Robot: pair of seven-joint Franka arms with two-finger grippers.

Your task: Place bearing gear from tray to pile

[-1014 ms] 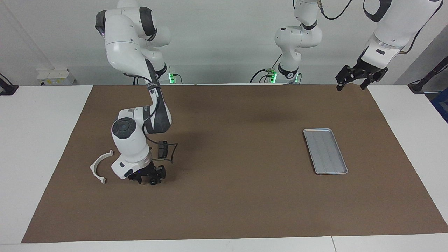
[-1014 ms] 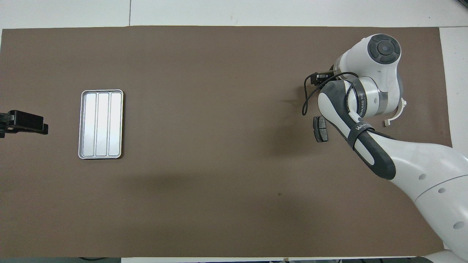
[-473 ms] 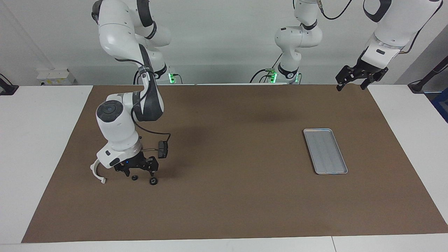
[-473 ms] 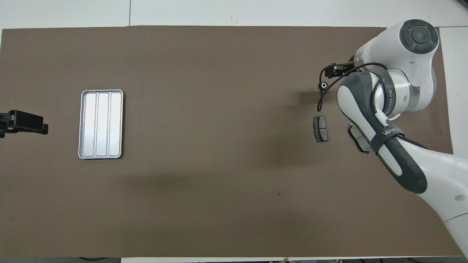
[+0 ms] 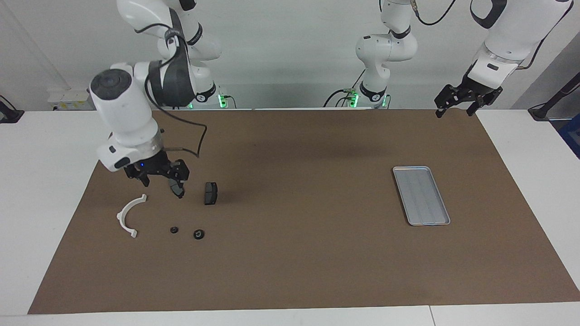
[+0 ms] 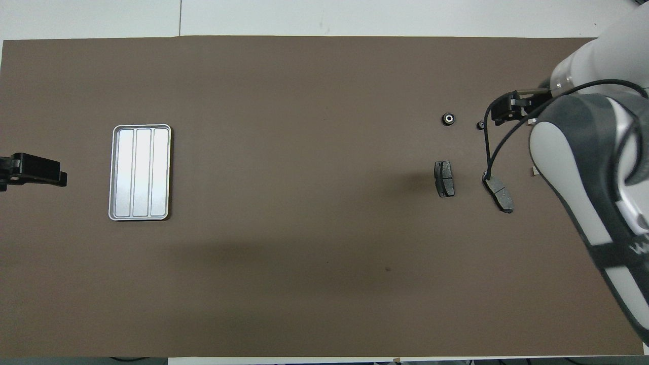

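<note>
Black bearing gear lies released among the pile; we see right gripper above, fingers wide, left gripper waiting, fingers wide.

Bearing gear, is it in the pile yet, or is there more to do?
It looks done. The bearing gear lies on the mat beside the white bracket and dark pads. The tray holds nothing. The right pincer is open, raised above the pile; the left pincer waits.
</note>
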